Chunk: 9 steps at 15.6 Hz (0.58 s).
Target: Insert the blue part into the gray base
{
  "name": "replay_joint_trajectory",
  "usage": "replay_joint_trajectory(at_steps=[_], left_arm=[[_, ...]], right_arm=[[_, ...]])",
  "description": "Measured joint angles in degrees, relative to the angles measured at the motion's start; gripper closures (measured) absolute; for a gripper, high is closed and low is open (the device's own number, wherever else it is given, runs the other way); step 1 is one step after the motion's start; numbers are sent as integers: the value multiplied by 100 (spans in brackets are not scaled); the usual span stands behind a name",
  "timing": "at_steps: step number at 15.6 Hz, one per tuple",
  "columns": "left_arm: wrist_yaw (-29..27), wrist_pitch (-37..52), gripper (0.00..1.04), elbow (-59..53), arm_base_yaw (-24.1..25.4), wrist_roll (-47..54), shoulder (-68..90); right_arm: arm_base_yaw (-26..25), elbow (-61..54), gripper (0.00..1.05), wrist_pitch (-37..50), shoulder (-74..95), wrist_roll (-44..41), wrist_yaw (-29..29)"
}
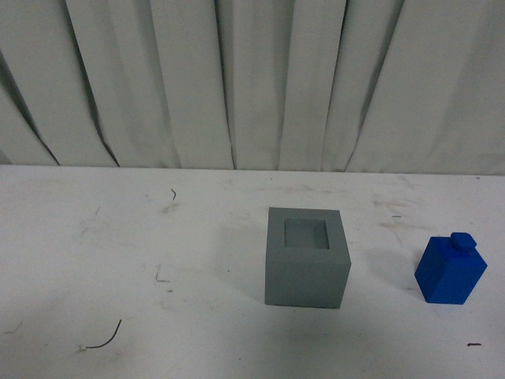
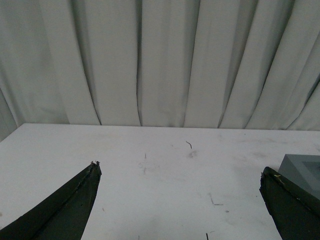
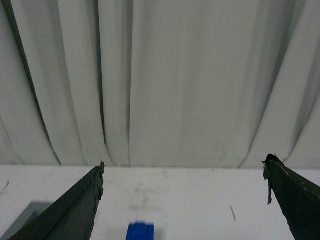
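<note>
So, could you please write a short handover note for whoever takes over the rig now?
The left claw is open and empty.
The right claw is open and empty, with the blue part ahead of it.
The blue part stands upright on the table, right of the gray base, apart from it.
Done: nothing; the recess is empty.
Left: grasp the blue part and insert it.

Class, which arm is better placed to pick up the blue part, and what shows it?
Right. The blue part stands right of the gray base and lies ahead between the fingers of the open right gripper. The left gripper sees only the base.
</note>
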Motion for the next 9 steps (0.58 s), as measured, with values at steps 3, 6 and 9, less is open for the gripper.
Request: replay_joint_trajectory(at_steps=[3,6,9], left_arm=[[0,0,7,0,0,2,0],[0,0,7,0,0,0,0],[0,0,7,0,0,0,0]], right_arm=[[-87,1578,6,1932,2964,-195,-151],[-105,3110,6,2236,5121,-675,120],[17,4019,6,1272,5880,-1211,-122]])
